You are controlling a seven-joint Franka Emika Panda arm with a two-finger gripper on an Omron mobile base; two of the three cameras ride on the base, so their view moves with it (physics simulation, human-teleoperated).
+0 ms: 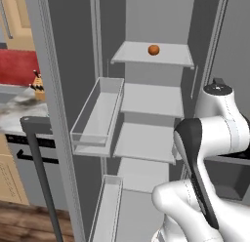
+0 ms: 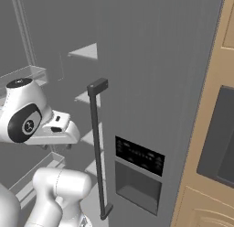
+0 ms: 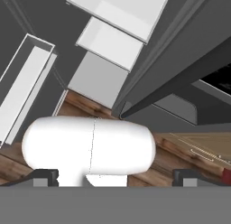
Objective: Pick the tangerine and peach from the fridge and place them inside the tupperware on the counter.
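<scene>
In the left base view the fridge stands open, and an orange fruit, probably the tangerine, sits alone on the top shelf, well above the folded arm; reaching up could knock the door bin. The right base view shows the fridge door's bar handle near the arm, a snag risk. In the hand view the pincer points down at the wooden floor; its fingertips stand wide apart, holding nothing.
</scene>
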